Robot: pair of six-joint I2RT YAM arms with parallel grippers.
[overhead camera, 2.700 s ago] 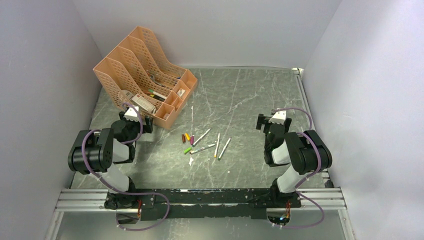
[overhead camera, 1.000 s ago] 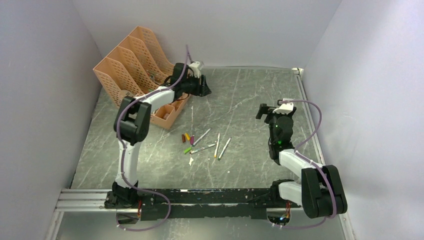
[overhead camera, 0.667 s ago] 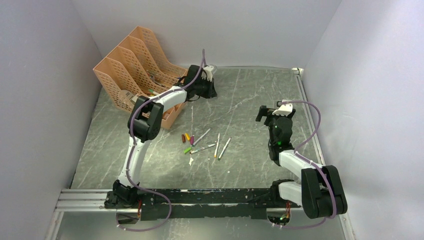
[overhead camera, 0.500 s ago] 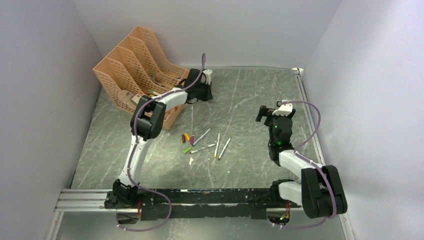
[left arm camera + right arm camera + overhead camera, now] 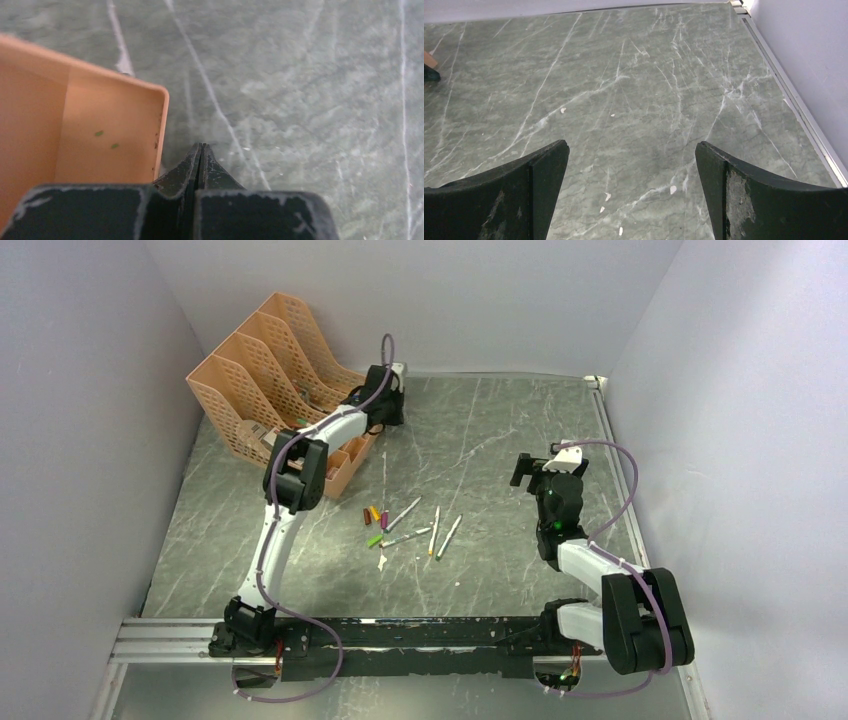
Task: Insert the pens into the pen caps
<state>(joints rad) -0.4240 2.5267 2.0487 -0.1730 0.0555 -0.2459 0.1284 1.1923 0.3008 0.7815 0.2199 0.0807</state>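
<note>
Several pens (image 5: 434, 530) lie loose mid-table in the top view, thin white barrels with coloured ends. Just left of them sit the pen caps (image 5: 375, 514), small orange, yellow, purple and green stubs. My left gripper (image 5: 388, 416) is far back, beside the organizer's corner; in the left wrist view my left gripper (image 5: 201, 145) is shut with nothing between its fingers. My right gripper (image 5: 520, 470) hovers right of the pens. The right wrist view shows my right gripper (image 5: 631, 145) open over bare table. Neither wrist view shows pens or caps.
An orange file organizer (image 5: 270, 390) with small front compartments stands at the back left; its rim (image 5: 162, 107) is just left of my left fingers. A small white scrap (image 5: 382, 562) lies near the pens. Walls enclose the table on three sides.
My left arm swung at the back of the table and drew left toward the organizer's corner, and its gripper shut. The right arm rose a little; pens and caps stayed put.
</note>
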